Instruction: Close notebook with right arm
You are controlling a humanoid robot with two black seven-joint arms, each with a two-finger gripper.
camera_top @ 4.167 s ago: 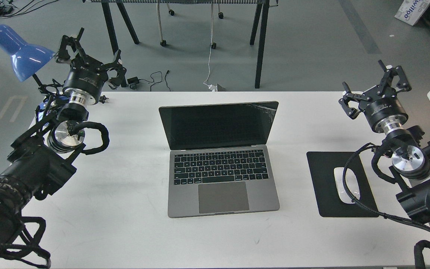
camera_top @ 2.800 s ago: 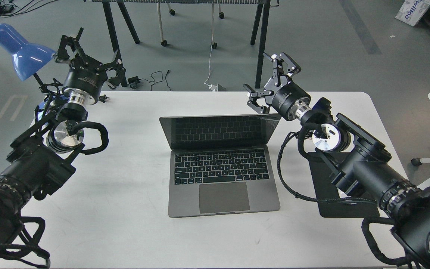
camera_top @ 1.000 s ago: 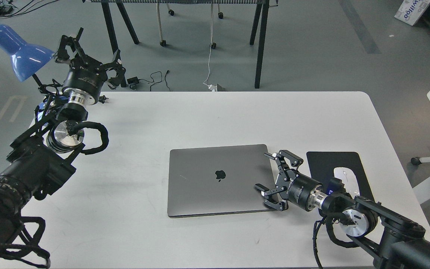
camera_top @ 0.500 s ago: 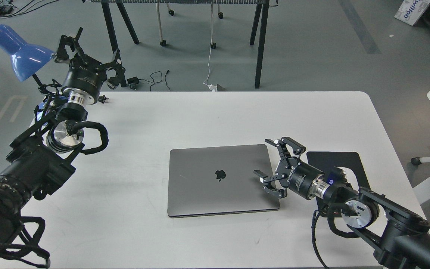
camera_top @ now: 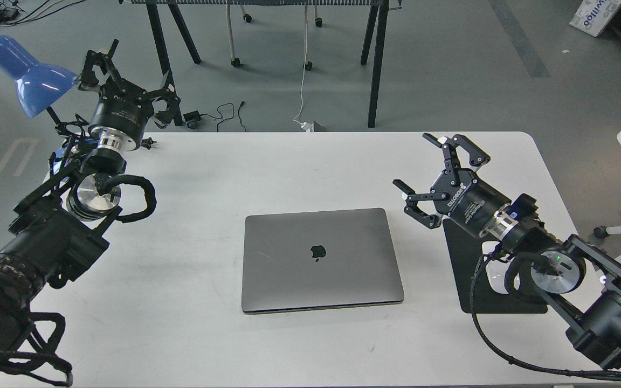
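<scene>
The notebook (camera_top: pixel 321 260) lies shut and flat on the white table (camera_top: pixel 289 167), grey lid up with the black apple logo showing. My right gripper (camera_top: pixel 433 172) is open and empty, raised above the table to the right of the notebook's far right corner, clear of the lid. My right arm (camera_top: pixel 537 253) reaches in from the lower right. My left gripper (camera_top: pixel 127 75) is open and empty, held high at the table's far left corner, far from the notebook.
A black mouse pad (camera_top: pixel 472 280) lies right of the notebook, partly under my right arm; the white mouse on it is mostly hidden. A blue desk lamp (camera_top: pixel 25 75) stands at the far left. Black table legs (camera_top: pixel 378 64) and cables stand beyond the far edge.
</scene>
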